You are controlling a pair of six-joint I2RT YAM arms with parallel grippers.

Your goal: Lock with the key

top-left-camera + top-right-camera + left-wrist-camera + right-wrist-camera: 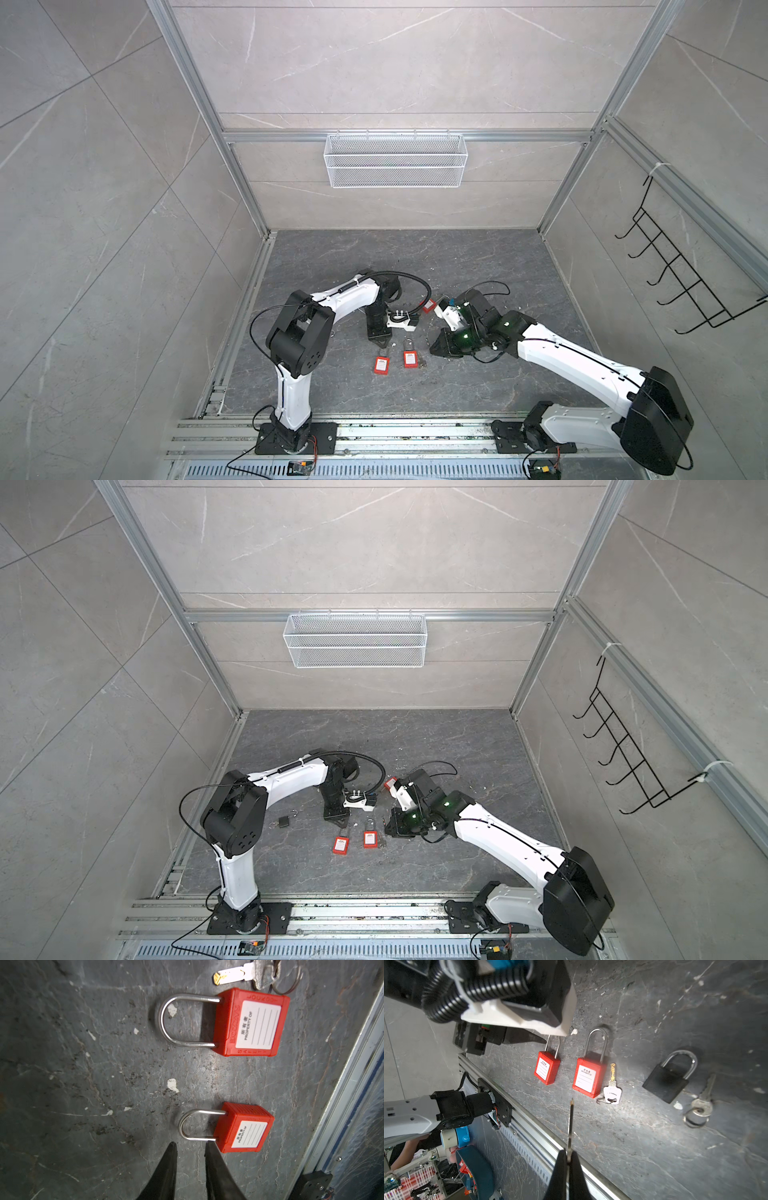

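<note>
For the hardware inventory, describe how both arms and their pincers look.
The left arm and right arm have white shells with black joint housings. A black corrugated hose loops over the left one; thin black cables run along the right, whose wrist shows green lights. The left pincer and right pincer have black tapered, pointed fingers.

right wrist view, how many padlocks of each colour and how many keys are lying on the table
red padlocks: 2
black padlock: 1
keys: 2
total: 5
</note>
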